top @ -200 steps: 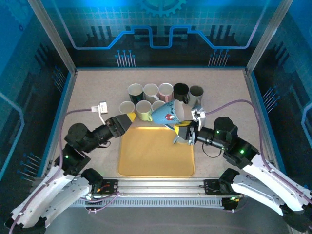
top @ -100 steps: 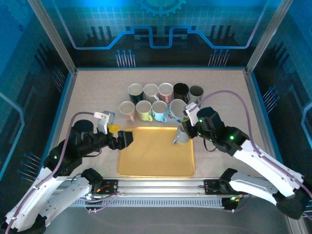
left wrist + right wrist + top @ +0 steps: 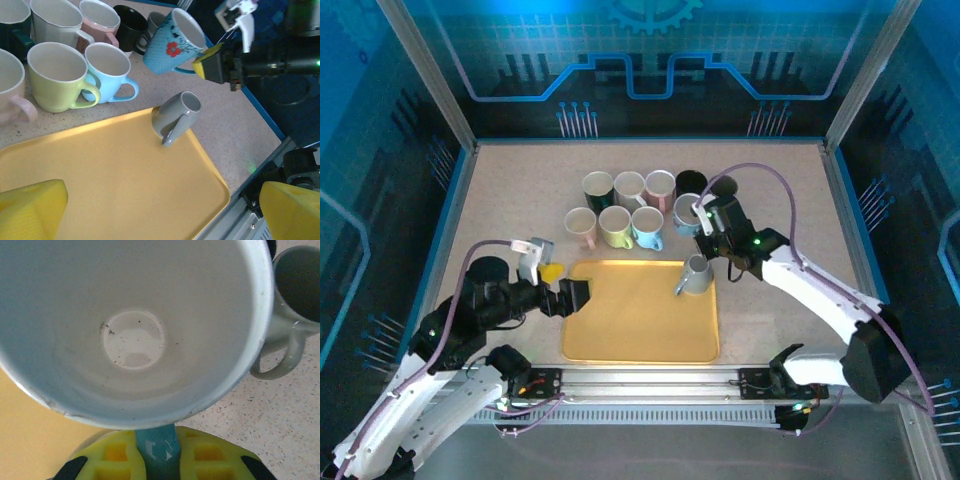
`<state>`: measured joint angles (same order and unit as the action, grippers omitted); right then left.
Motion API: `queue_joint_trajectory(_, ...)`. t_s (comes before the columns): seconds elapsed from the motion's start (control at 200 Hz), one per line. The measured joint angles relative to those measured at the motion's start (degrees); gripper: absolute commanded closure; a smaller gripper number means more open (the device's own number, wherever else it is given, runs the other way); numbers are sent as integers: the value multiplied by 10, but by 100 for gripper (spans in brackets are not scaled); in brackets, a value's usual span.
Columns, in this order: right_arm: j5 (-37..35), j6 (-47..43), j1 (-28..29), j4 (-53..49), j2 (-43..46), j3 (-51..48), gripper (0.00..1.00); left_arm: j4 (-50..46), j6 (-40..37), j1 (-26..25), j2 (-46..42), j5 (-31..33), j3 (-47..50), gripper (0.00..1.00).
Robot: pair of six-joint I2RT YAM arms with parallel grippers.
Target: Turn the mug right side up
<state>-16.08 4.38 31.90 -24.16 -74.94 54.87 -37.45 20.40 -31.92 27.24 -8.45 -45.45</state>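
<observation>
We judge the blue mug, held tilted beside the other mugs, rigid, glazed and breakable; right gripper jaws clamp its handle, while left gripper jaws gape empty.

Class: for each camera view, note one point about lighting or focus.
Top view: blue glow on the back wall, tray evenly lit. Left wrist view: the near yellow fingers are blurred, the grey mug sharp. Right wrist view: the blue mug is greyer inside at upper left, brighter at its base.
</observation>
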Motion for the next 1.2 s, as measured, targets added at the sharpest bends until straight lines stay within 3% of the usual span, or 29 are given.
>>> queue_joint_trajectory(0.69,22,3,-15,51,-145,27,100,2,0,0,-7,-19,3,1)
queue_joint_trajectory(0.89,27,5,-17,47,-151,34,90,2,0,0,-7,-21,3,1)
queue_joint_trajectory(1.2,31,5,-24,41,-162,37,88,3,0,0,-7,-26,3,1)
